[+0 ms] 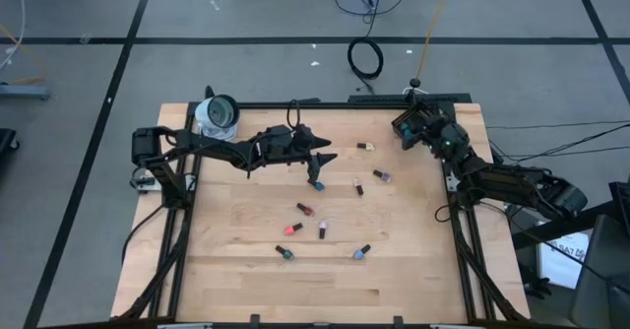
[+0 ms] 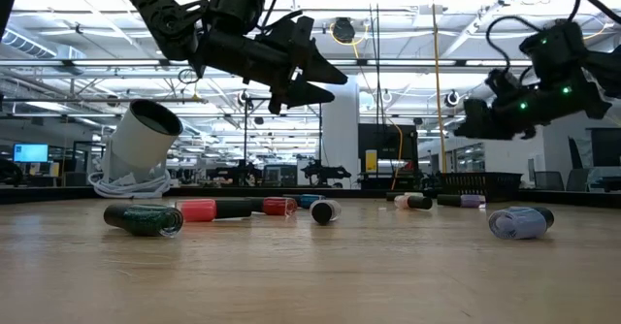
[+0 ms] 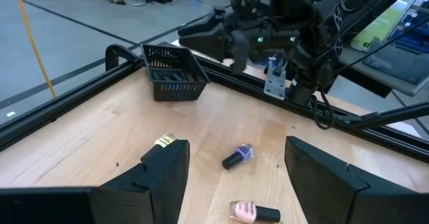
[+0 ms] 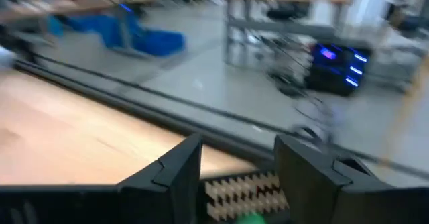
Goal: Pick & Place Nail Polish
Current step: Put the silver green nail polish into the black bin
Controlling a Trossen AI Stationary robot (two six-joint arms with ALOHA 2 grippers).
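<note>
Several nail polish bottles lie on their sides on the wooden table: a teal one (image 1: 317, 183), a purple one (image 1: 381, 176) (image 3: 237, 155), a pink one (image 1: 357, 186) (image 3: 253, 212), a red one (image 1: 305, 209) and a green one (image 1: 284, 253). My left gripper (image 1: 325, 160) (image 3: 234, 177) hovers open above the table's middle, level, holding nothing. My right gripper (image 1: 402, 129) (image 4: 231, 160) stands open over the black basket (image 3: 174, 73) at the far right corner. Something green (image 4: 251, 217) shows in the basket under it.
A white cylinder (image 1: 217, 114) with a coiled cable sits at the table's far left corner. A black frame rail (image 1: 453, 221) runs round the table's edges. More bottles lie near the front: a blue one (image 1: 361, 253) and a dark green one (image 1: 322, 230).
</note>
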